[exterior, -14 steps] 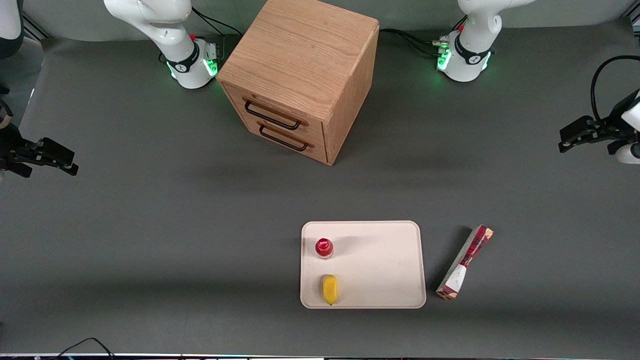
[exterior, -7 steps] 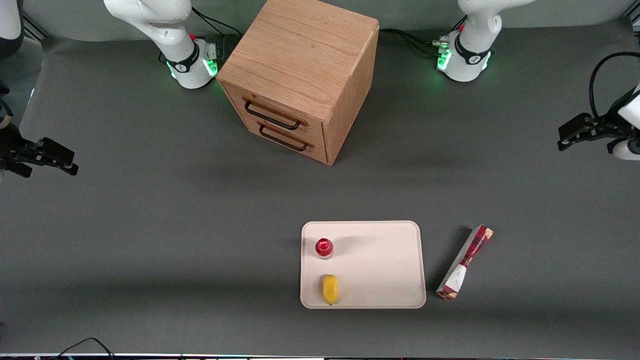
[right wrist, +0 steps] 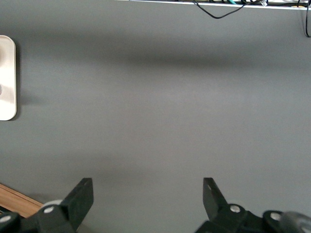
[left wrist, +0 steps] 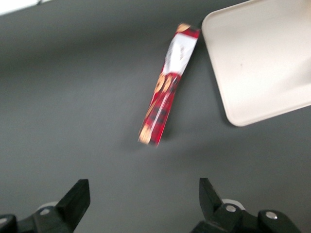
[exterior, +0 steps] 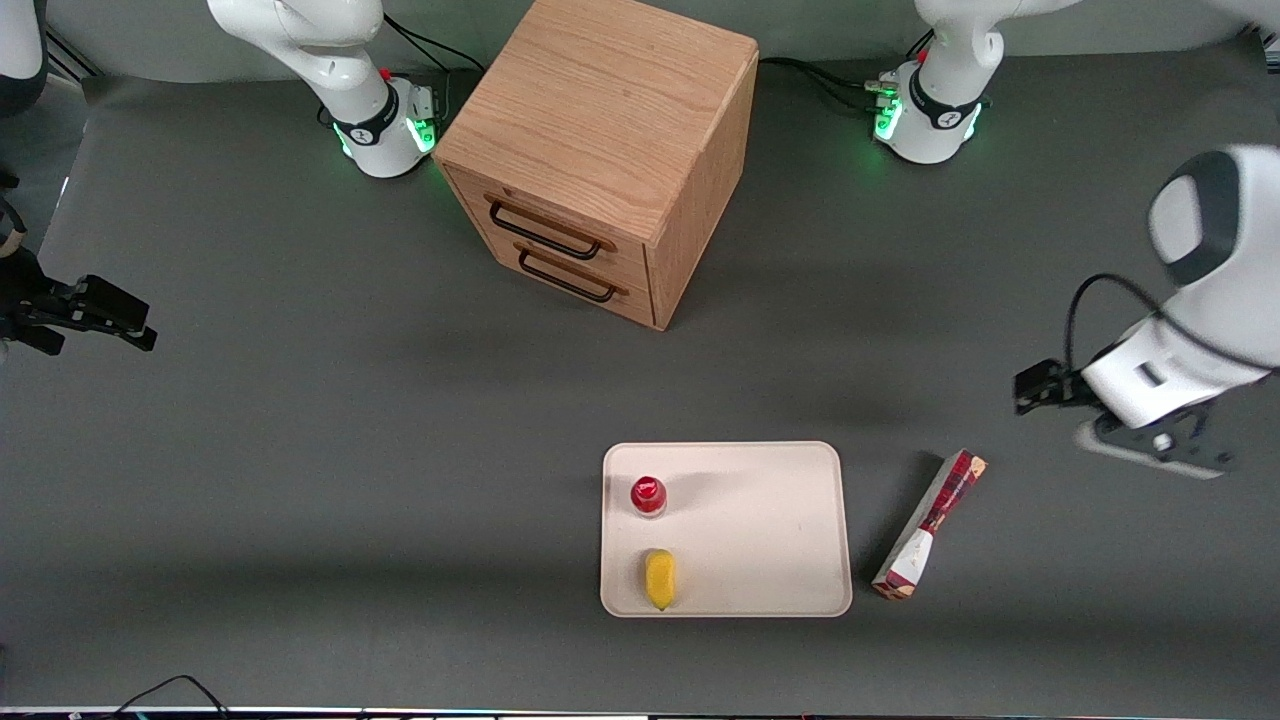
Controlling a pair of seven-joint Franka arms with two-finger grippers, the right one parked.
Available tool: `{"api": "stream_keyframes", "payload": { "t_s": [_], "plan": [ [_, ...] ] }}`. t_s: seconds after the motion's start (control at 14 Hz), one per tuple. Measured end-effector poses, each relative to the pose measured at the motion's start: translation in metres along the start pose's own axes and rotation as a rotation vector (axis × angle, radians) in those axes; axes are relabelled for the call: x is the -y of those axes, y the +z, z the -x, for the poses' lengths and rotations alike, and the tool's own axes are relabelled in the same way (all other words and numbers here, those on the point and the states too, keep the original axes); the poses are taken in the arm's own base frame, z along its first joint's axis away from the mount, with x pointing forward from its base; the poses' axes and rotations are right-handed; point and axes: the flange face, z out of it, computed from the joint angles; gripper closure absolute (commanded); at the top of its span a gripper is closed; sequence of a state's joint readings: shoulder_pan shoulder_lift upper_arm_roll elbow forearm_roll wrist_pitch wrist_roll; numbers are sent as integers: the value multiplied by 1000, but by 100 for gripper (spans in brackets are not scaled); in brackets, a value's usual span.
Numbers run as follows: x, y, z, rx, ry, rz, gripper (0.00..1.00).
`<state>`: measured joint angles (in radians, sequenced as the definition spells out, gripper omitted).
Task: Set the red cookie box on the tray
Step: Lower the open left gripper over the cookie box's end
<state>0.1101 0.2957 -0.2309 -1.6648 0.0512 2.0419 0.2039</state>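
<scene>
One red cookie box lay on the desk just beside one tray; bottle and yellow item sat on the tray; gripper hovered near the box, jaws wide, empty.

The white left arm ends in a gripper with black fingers, silver screws and a looping black cable.

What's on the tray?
On the tray stand a red-capped bottle and a yellow thing. The cookie box lies beside it on the table, not on it. The gripper hovers open above the table near the box.
</scene>
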Motion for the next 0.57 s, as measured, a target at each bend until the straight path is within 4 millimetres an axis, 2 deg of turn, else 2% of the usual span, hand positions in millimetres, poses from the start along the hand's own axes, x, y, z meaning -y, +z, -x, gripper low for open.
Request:
{"api": "stream_keyframes", "payload": {
  "t_s": [0.36,0.57],
  "plan": [
    [-39,102,-30,-4,171,-62,0],
    [-47,156,-37,-28,199,-46,0]
  ]
}}
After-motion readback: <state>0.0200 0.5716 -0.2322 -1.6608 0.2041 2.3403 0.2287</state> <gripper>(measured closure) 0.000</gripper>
